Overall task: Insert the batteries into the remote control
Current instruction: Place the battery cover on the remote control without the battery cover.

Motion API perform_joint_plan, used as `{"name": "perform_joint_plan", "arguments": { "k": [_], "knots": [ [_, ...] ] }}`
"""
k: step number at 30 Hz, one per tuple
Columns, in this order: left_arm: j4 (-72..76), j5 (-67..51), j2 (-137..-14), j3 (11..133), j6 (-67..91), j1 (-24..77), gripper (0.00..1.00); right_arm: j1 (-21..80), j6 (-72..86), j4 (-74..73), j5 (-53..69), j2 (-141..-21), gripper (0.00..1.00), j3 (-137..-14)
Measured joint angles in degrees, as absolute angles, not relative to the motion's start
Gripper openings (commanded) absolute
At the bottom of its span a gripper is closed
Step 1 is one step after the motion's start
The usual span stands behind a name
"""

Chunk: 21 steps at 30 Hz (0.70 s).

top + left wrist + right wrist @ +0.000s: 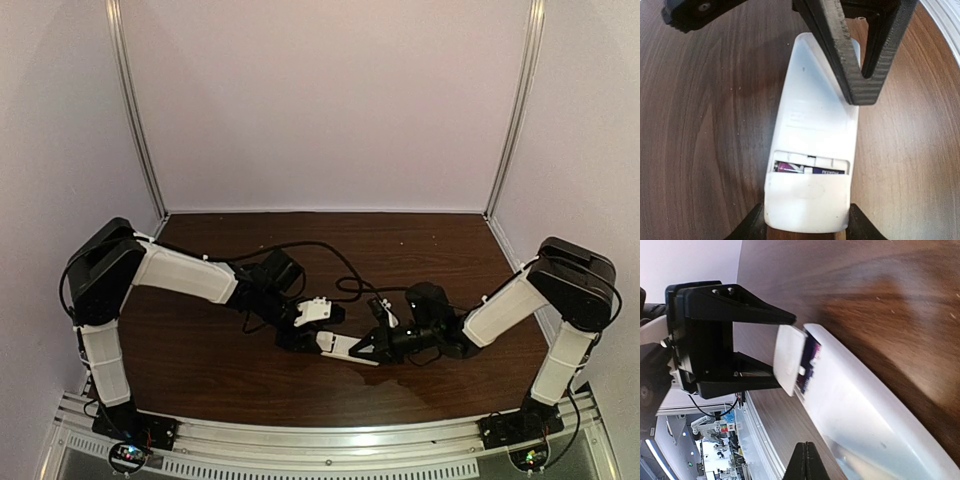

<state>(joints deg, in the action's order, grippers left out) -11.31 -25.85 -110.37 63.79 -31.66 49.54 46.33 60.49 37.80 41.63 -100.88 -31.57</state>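
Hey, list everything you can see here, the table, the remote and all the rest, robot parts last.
Flat white rectangular remote control: one, white, back up at mid-table.
Small purple batteries: two seem to show, purple, in the compartment's open gap.
White battery cover: one, white, partly over the compartment.
Dark brown wooden table: one, brown, under everything.
Black cables: several, black, trailing from the arms over the table.
Left gripper: one, black, clamped on the remote's cover end.
Right gripper: one, black, shut, tip over the remote's back.
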Motion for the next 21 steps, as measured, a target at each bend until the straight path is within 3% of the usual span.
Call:
{"name": "perform_joint_plan", "arguments": {
  "k": [21],
  "knots": [
    [-12.29, -26.41, -111.9, 65.28, -32.77, 49.56, 0.5, 45.28, 58.52, 35.57, 42.17, -98.15, 0.01, -28.38]
  ]
}}
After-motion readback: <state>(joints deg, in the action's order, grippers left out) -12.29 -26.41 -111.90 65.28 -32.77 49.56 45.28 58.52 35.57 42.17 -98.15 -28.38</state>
